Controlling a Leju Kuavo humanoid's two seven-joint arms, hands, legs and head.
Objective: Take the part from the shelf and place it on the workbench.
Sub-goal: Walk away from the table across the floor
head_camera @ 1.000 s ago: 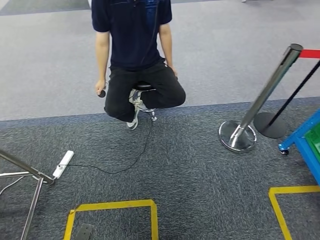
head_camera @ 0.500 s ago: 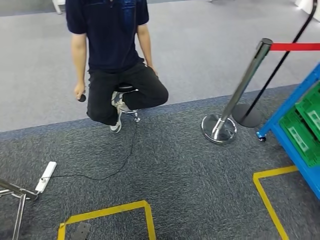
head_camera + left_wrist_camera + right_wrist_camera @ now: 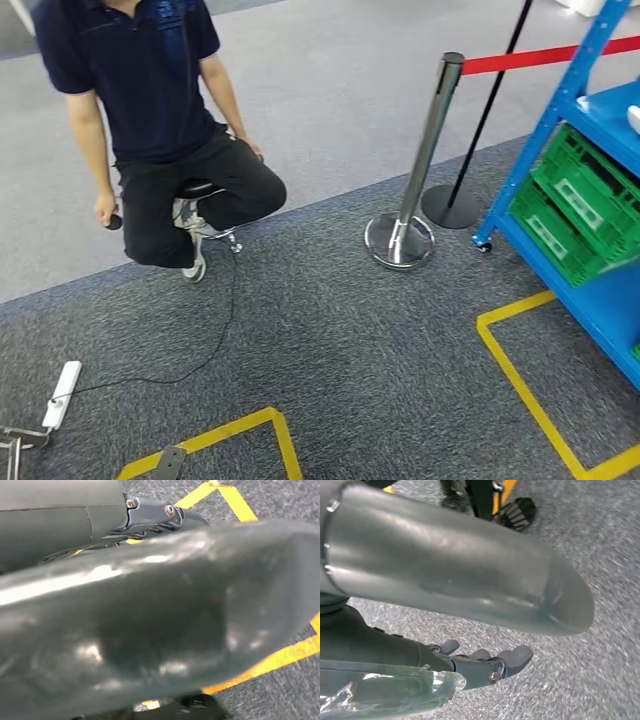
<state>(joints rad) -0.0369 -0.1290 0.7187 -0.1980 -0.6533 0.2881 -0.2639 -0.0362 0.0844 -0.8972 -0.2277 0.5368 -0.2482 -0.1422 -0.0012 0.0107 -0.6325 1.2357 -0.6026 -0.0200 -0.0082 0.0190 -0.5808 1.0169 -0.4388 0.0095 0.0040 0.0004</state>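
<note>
- Shelf point(image 3: 573, 100): blue frame at the head view's right edge, holding tilted green crates point(image 3: 577, 205); the part itself cannot be made out.
- Right hand point(image 3: 486, 662): fingers extended, slightly apart, holding nothing, above grey carpet.
- Left hand point(image 3: 158, 515): finger state cannot be told.

Right hand point(image 3: 482, 662) hanging, fingers point(image 3: 516, 656) loosely extended, empty; left hand point(image 3: 151, 515) mostly hidden

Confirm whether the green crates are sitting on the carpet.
No, the green crates sit tilted on the blue shelf, above the carpet.
</note>
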